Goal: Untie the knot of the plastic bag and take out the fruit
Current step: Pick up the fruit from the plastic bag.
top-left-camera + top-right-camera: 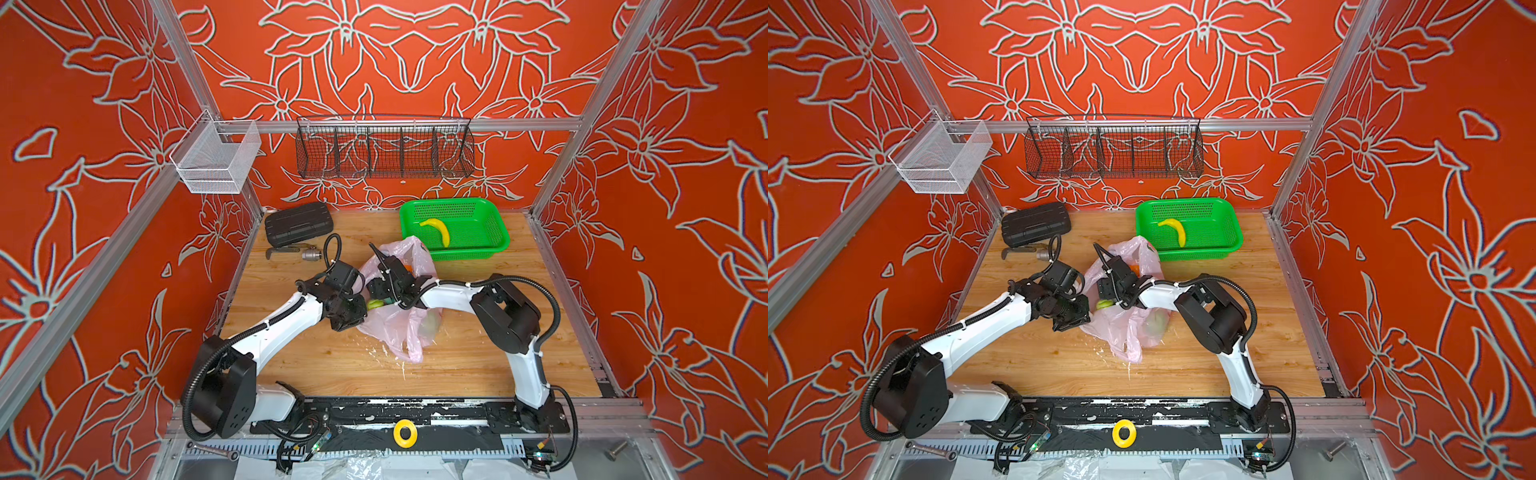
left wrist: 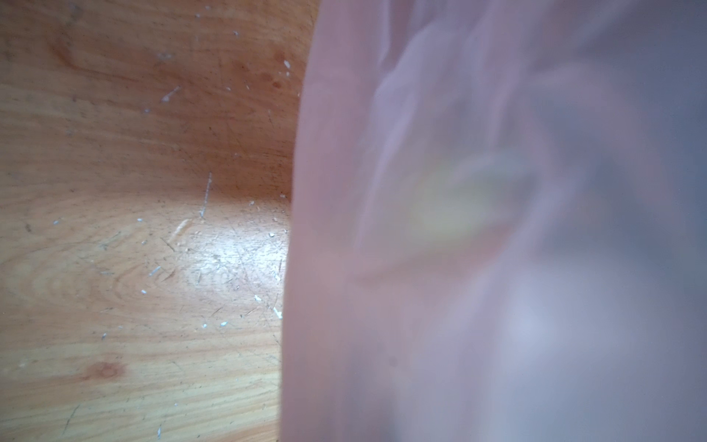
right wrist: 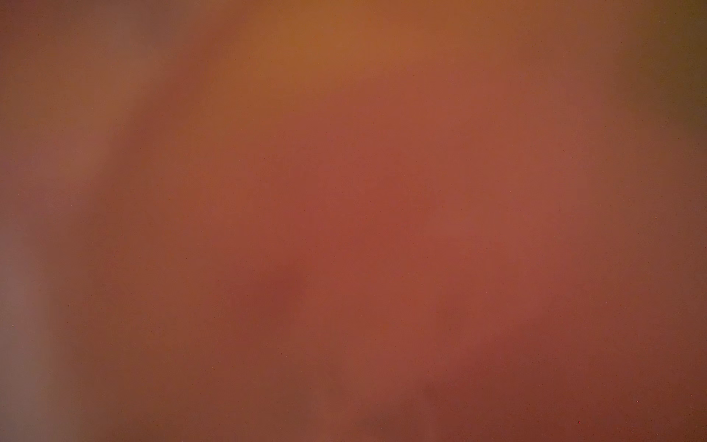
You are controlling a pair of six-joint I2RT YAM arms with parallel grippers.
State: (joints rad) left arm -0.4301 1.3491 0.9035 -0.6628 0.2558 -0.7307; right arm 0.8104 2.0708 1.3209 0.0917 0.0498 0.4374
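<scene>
Left jaws sit at the side of the plastic bag [image 1: 399,332] and right jaws are sunk in its open top; I cannot tell either gap. In both top views the bag lies mid-desk [image 1: 332,365], near the green basket [image 1: 457,210]. The left wrist view shows blurred bag film beside the desk. The right wrist view is only an orange-red blur.

Table [image 1: 332,365]: plastic bag [image 1: 395,328] at centre; basket [image 1: 469,250] just behind it, to the right, banana [image 1: 440,230] inside; case [image 1: 299,224] at back left corner; metal tool [image 1: 286,250] directly before the case.
</scene>
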